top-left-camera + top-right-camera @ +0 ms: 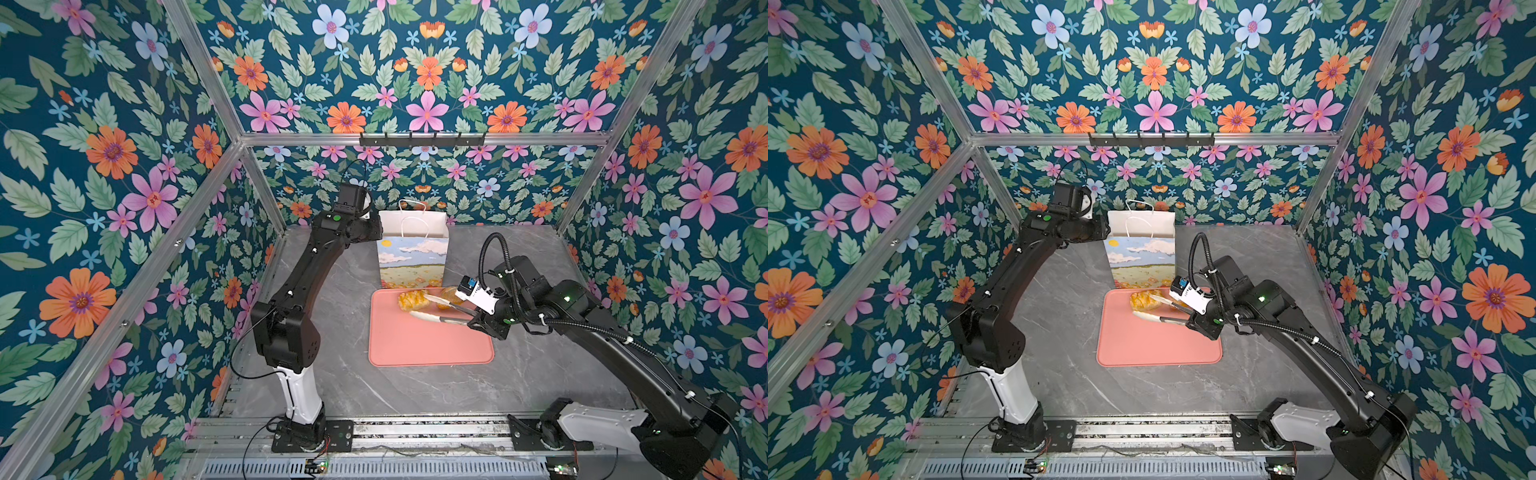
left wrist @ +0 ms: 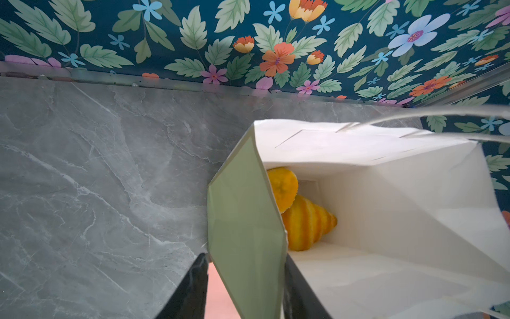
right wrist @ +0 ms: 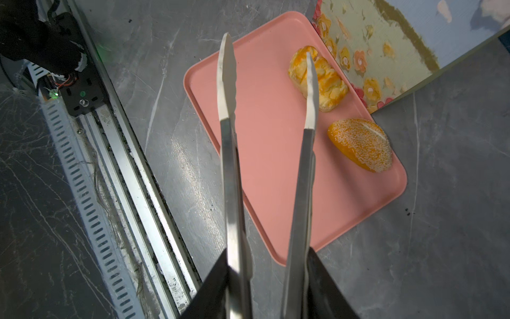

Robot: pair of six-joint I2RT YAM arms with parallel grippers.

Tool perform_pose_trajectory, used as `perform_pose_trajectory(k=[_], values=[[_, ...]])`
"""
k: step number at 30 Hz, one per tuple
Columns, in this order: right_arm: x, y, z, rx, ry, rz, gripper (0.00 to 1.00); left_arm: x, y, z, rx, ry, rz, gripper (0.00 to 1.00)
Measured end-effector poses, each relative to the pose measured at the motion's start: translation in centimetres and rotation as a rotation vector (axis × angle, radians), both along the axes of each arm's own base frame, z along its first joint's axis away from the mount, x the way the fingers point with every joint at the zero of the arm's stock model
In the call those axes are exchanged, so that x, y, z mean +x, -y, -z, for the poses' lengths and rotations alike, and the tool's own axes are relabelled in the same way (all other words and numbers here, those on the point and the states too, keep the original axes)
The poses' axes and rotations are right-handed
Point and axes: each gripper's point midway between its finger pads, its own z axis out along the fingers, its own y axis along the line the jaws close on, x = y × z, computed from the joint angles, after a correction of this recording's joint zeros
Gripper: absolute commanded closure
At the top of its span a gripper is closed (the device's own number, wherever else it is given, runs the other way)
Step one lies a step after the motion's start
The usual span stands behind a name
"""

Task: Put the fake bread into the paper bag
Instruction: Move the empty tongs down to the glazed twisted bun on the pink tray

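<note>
The paper bag (image 1: 413,257) (image 1: 1142,257) stands upright at the back, just behind the pink tray (image 1: 428,349). My left gripper (image 2: 245,256) is open, its jaws astride the bag's side wall (image 2: 245,221); the outer finger stands apart from the wall. Inside the bag lie a ridged croissant (image 2: 309,223) and another golden piece (image 2: 283,187), half hidden by the wall. My right gripper (image 3: 269,276) is shut on metal tongs (image 3: 229,165) (image 1: 432,318), whose tips are spread. One tip hangs over the lattice pastry (image 3: 325,82) (image 1: 411,300). A sesame roll (image 3: 360,143) lies beside it.
Both pieces lie on the tray's far edge next to the bag; the rest of the tray (image 3: 262,165) is bare. An aluminium rail (image 1: 374,432) runs along the table's front. Flowered walls close in the back and both sides.
</note>
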Motion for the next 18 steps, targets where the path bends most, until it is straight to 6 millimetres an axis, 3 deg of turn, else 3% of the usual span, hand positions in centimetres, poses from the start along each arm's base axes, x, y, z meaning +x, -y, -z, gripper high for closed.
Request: perform_pose_trajectory(k=[11, 18], values=[[3.0, 0.4, 4.5, -0.184, 0.036, -0.031, 0.59, -0.2, -0.1, 0.0, 0.000, 0.010, 0.001, 0.56], [6.6, 1.3, 5.5, -0.254, 0.073, -0.024, 0.55, -0.1, 0.0, -0.1, -0.007, 0.016, 0.006, 0.57]])
